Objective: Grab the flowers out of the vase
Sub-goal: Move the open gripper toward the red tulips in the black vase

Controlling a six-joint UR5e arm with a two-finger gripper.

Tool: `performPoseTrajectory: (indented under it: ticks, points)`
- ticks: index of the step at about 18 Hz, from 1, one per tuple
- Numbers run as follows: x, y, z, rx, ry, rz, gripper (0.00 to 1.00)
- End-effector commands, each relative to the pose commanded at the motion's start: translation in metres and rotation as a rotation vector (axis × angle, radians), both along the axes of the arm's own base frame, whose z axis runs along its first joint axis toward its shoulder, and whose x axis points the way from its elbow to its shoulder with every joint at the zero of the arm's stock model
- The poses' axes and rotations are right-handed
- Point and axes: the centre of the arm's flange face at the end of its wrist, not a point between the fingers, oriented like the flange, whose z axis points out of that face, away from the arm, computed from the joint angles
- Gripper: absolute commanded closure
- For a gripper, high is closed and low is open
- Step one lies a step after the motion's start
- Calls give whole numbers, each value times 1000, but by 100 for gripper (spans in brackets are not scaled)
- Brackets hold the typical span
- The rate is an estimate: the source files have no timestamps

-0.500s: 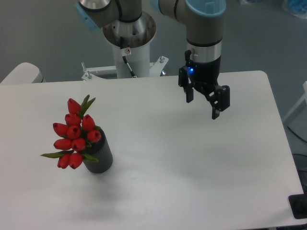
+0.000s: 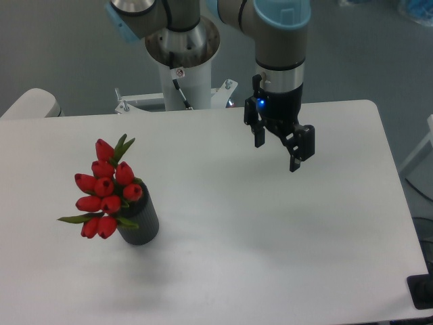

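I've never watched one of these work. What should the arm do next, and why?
Probably swing left toward the flowers. The gripper hangs open and empty above the table, well right of the vase, where the bunch stands untouched.

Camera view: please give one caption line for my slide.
Open gripper hovers over the white table, far from the red flowers in the dark vase.

Flower stems (inside the vase (image 2: 141, 221)) hidden; arm (image 2: 281, 34) cut off above.
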Motion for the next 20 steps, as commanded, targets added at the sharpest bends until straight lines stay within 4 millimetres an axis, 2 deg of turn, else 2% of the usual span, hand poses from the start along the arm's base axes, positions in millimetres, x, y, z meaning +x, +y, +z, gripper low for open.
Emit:
performPoseTrajectory:
  ticks: [7,11,17,20]
  points:
    - [9,2,-22,56,-84,-21,0]
    - [18,6,-24,73,-110,-4,0]
    - [48,9,-55,228,-279,-17,0]
    - [65,7,-67,271,-376,34,0]
